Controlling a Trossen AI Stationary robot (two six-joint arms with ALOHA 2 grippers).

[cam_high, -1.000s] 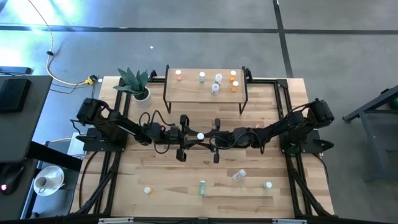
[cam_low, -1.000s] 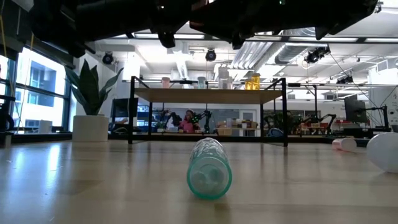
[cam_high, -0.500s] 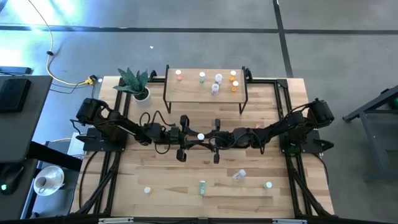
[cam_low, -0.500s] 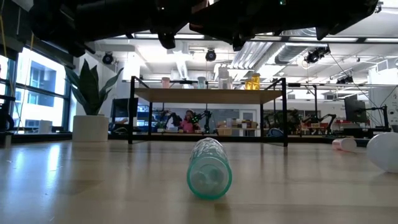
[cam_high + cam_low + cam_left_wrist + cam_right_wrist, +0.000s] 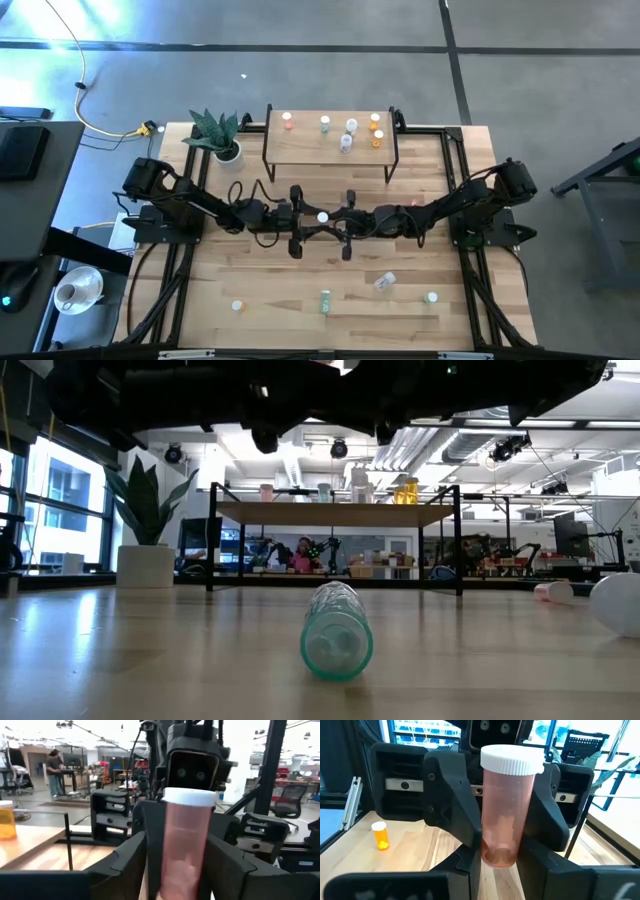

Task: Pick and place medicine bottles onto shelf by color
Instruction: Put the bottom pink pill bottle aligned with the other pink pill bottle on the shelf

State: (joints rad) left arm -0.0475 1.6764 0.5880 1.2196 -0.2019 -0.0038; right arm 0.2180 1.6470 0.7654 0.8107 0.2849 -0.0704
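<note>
A pink bottle (image 5: 507,810) with a white cap stands upright in the air over the table's middle (image 5: 322,217). My right gripper (image 5: 497,865) is shut on it, reaching in from the table's right. My left gripper (image 5: 182,870) faces it from the left, open. Its fingers (image 5: 451,795) stand on either side of the bottle, outside my right fingers. The shelf (image 5: 330,152) stands at the far edge on black legs. It carries several bottles, among them a pink one (image 5: 288,121), a green one (image 5: 325,124) and an orange one (image 5: 376,127). My right gripper pinches the lower part of the pink bottle's body (image 5: 492,851) between its two fingers (image 5: 467,862). The fingers come in level from the table's right side. The bottle stands upright in the hold, cap up, lifted clear of the table.
A green bottle (image 5: 325,299) lies on its side near the front edge, close to the low camera (image 5: 337,630). An orange bottle (image 5: 237,306) stands upright near the front, and a clear one (image 5: 384,282) and another (image 5: 431,297) also lie there. A potted plant (image 5: 220,137) stands left of the shelf.
My left gripper has opened and let go of the pink bottle, tipping slightly without leaving its place. The bottle has stayed upright where it was, held by my right gripper.
</note>
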